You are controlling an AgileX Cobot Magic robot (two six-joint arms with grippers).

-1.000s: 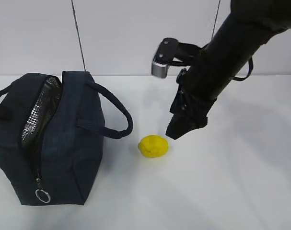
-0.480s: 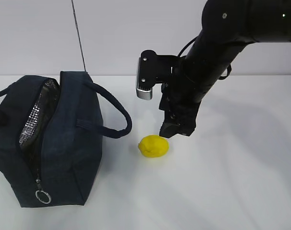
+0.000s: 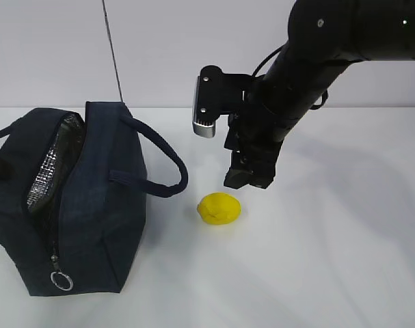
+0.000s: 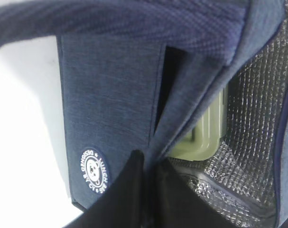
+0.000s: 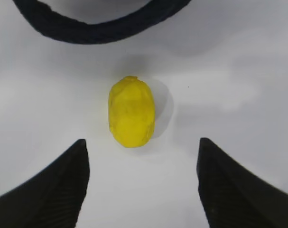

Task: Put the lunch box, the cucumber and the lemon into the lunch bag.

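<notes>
Nearest to us in the exterior view, the large dark navy fabric lunch bag (image 3: 77, 198) is sitting on the white surface (image 3: 330, 273) at the left, its metal ring pull (image 3: 61, 279) hanging at the front end of the zipper and its top gaping so the silvery lining (image 3: 53, 160) is showing. In the left wrist view our left fingers (image 4: 146, 185) are pinched narrow on the fabric edge of the bag's opening, holding the mouth apart; through it we are seeing the pale sage-green lid of the lunch box (image 4: 205, 135) already lying inside. The cucumber is not showing in any view, so we cannot tell where it is.

Just beyond the bag's looped handle (image 3: 167, 164), the small bright yellow lumpy lemon (image 3: 219, 208) is resting on the surface, apart from the bag. Our right fingers (image 3: 248, 179) are hovering above and slightly behind it, spread wide and holding nothing; in the right wrist view the lemon (image 5: 131, 112) is lying ahead of the two black tips, roughly centred between them.

We judge the lemon pickup to be the step in hand. The next move is calling for a short reach forward and down until the tips are straddling the fruit, then a gentle squeeze across its narrow waist, since the rounded skin could roll or slip.
</notes>
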